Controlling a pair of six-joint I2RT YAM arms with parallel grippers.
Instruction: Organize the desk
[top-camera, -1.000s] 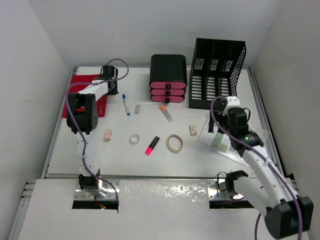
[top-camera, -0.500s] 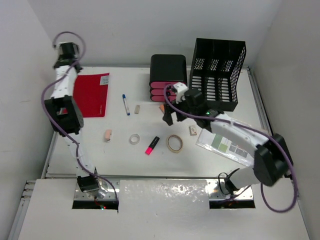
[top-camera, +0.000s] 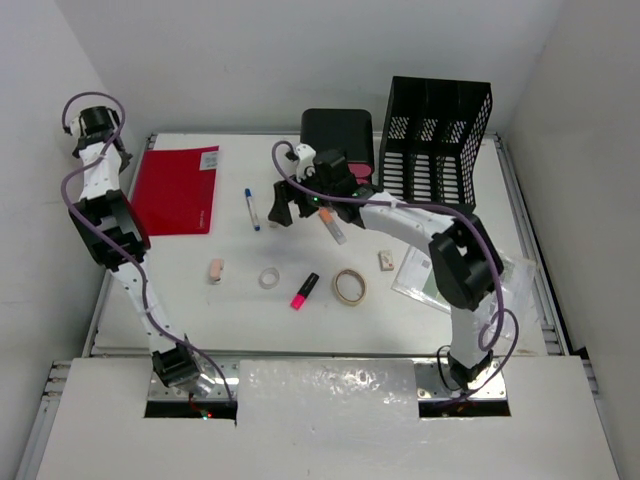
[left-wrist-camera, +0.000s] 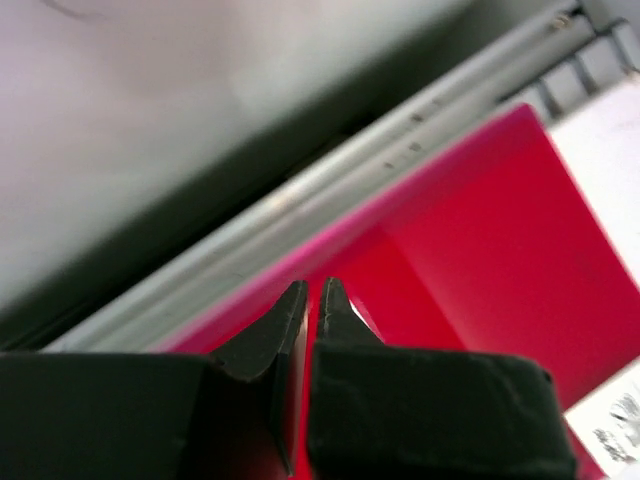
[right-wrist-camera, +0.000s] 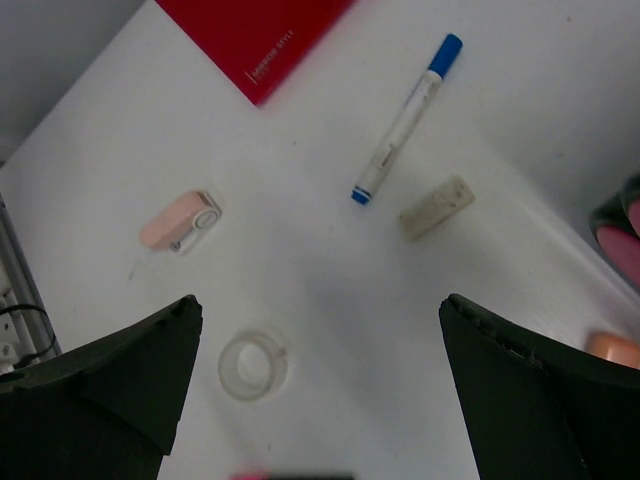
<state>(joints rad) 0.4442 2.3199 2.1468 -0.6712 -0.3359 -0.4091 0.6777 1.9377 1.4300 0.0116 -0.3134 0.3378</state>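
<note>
The white desk (top-camera: 240, 320) holds scattered stationery. My right gripper (top-camera: 287, 205) hangs open above it with nothing between its fingers; its wrist view shows a blue pen (right-wrist-camera: 405, 120), a beige eraser (right-wrist-camera: 436, 208), a pink correction tape (right-wrist-camera: 180, 222) and a clear tape roll (right-wrist-camera: 253, 364) below the right gripper (right-wrist-camera: 320, 370). My left gripper (top-camera: 108, 145) is at the far left corner, shut with nothing in it, over the edge of a red folder (top-camera: 178, 188). In the left wrist view the left gripper (left-wrist-camera: 313, 290) has the red folder (left-wrist-camera: 480, 260) and the desk rail (left-wrist-camera: 300, 200) beyond it.
A black drawer unit with pink drawers (top-camera: 338, 135) and a black mesh file holder (top-camera: 435, 145) stand at the back. A pink highlighter (top-camera: 304, 290), a roll of beige tape, an orange-tipped marker (top-camera: 333, 226), a small eraser (top-camera: 386, 260) and a sleeved sheet (top-camera: 420, 285) lie mid-desk.
My right arm has swung from over the sleeved sheet at the right, leftward across the desk to above the pen and eraser. My left arm has drawn back from the folder's top to the far left corner.
</note>
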